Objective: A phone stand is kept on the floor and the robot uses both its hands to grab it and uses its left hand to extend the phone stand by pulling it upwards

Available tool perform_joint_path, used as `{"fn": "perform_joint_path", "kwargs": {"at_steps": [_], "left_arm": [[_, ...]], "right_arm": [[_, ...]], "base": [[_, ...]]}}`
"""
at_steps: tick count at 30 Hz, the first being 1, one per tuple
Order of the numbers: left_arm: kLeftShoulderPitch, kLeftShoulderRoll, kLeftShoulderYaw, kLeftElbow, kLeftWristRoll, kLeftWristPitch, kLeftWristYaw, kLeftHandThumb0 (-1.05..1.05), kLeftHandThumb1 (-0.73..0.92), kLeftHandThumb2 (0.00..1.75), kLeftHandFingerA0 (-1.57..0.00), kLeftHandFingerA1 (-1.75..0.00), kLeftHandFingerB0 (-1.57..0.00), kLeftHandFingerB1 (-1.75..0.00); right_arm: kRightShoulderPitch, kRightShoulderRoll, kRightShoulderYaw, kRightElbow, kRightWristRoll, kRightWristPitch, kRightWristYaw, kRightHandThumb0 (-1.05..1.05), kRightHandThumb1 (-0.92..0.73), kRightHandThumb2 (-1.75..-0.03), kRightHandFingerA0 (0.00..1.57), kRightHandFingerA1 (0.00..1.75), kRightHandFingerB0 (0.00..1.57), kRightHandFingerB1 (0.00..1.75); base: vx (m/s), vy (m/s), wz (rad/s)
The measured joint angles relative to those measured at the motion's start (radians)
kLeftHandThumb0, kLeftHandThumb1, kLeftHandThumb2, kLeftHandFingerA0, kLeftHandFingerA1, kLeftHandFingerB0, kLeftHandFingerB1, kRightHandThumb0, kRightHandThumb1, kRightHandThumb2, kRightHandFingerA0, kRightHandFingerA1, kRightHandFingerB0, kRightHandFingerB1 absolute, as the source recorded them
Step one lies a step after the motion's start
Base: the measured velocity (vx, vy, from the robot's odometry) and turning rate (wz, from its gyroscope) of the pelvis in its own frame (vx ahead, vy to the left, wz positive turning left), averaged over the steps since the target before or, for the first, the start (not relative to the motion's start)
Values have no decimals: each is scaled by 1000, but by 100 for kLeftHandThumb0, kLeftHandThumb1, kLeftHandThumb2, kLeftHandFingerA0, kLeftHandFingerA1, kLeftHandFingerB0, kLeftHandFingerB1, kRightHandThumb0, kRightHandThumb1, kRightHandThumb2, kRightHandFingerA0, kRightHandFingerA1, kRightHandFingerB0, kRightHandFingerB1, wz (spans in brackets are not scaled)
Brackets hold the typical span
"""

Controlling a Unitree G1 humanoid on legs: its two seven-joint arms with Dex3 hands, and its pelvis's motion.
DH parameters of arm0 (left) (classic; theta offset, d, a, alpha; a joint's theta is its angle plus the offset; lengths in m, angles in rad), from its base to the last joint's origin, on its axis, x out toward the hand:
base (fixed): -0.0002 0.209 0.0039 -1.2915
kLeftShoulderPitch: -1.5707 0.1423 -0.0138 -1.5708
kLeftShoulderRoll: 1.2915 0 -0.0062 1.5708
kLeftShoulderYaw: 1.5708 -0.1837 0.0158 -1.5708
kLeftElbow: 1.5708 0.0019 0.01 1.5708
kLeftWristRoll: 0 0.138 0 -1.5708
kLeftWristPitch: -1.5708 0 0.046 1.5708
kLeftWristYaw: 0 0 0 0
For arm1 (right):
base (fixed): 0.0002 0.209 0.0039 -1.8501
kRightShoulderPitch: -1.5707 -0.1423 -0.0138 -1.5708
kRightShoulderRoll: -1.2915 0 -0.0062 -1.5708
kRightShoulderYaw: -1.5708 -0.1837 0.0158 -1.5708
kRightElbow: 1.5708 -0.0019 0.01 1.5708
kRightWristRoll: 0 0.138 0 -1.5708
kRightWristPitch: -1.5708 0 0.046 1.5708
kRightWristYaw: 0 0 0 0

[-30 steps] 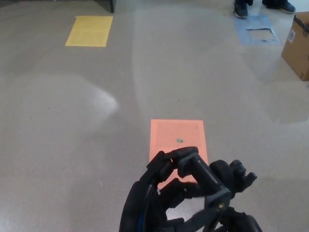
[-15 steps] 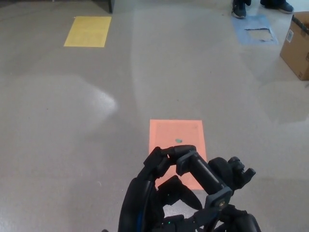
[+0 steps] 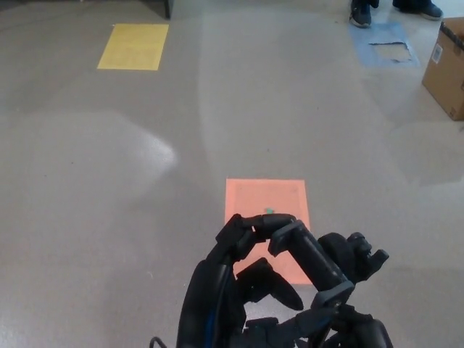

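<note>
1. Take the orange floor marker [image 3: 267, 210] as your reference point. It is a flat orange rectangle on the grey floor [image 3: 109, 188], with a small dark spot near its middle.

2. Locate the phone stand [image 3: 312, 259]. It is black and sits at the near edge of the orange floor marker, overlapping the marker's near right corner. Its upper bar runs diagonally from the near middle of the marker toward the bottom right, ending in a clamp-like block.

3. Check the left hand [image 3: 235, 272]. It comes up from the bottom edge on the near left side of the marker. Its fingers [image 3: 250, 225] curl over the top end of the phone stand and appear to clasp it. The thumb juts out below, toward the stand's lower part.

4. Check the right hand [image 3: 355, 261]. It sits at the near right of the marker, pressed against the right side of the phone stand. You cannot tell from this view how its fingers are set, since the stand hides most of them.

5. Note the objects beyond the marker:
   - A yellow floor marker [image 3: 134, 46] lies well beyond it, to the far left.
   - A blue sheet [image 3: 384, 42] lies well beyond it, to the far right, with a pale patch on it.
   - A person's shoes [image 3: 360, 13] stand at the far edge of the blue sheet.
   - A cardboard box [image 3: 448, 69] stands at the right edge, just beside the blue sheet.
</note>
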Motion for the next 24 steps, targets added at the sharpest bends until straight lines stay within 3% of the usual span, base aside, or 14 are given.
{"fn": "perform_joint_path", "kwargs": {"at_steps": [1,2,3,5,6,13,14,15,16,21,22,24], "left_arm": [[-5,2,-2,-15,0,16,2,-16,57,76,-111,-151,-92,-140],[-8,2,-2,-22,0,24,3,-16,57,76,-111,-151,-92,-140],[-14,3,-2,-32,0,36,4,-8,69,57,-72,-175,-59,-175],[-31,4,-2,-49,-1,61,6,-8,69,57,-73,-175,-61,-175],[-48,4,-2,-59,0,79,8,-6,69,57,-75,-175,-64,-175],[-186,-22,4,-84,7,177,34,-4,67,59,-81,-175,-67,-175],[-220,-22,9,-92,7,190,37,-5,64,60,-84,-175,-73,-175],[-242,-23,11,-97,7,196,38,-5,64,60,-84,-175,-73,-175],[-274,-24,16,-102,7,204,39,-5,63,61,-86,-175,-74,-175],[-420,-53,39,-108,6,250,43,-11,57,62,-90,-174,-77,-175],[-451,-64,46,-108,6,262,44,-7,59,62,-85,-175,-86,-174],[-498,-81,61,-108,6,271,45,-10,53,60,-86,-170,-87,-169]], "right_arm": [[0,-1,-1,0,0,-3,-2,-61,-72,-69,96,168,94,164],[0,-1,-1,0,0,-6,-3,-61,-72,-69,96,168,94,164],[1,-1,-1,-1,0,-8,-4,-61,-73,-68,96,168,95,163],[2,-1,-2,-1,0,-15,-6,-62,-71,-68,95,165,98,159],[2,-1,-2,-3,0,-19,-8,-61,-76,-63,95,168,97,147],[-4,-1,-4,-12,2,-42,-16,-60,-78,-63,99,166,96,143],[-3,-1,-3,-8,1,-45,-16,-62,-62,-102,126,140,102,122],[-3,0,-3,-7,1,-46,-16,-62,-62,-102,126,140,102,122],[-4,0,-3,-6,1,-48,-17,-61,-79,-64,97,168,95,143],[-5,1,-4,-2,2,-55,-20,-60,-77,-66,95,171,91,148],[-5,1,-4,0,1,-56,-21,-60,-77,-66,95,170,91,149],[-3,1,-4,4,1,-58,-21,-61,-79,-64,94,168,92,144]], "base": [[0,0,0],[0,0,0],[0,0,0],[0,0,0],[0,0,0],[0,0,0],[0,0,0],[0,0,0],[0,0,0],[0,0,0],[0,0,0],[0,0,0]]}}
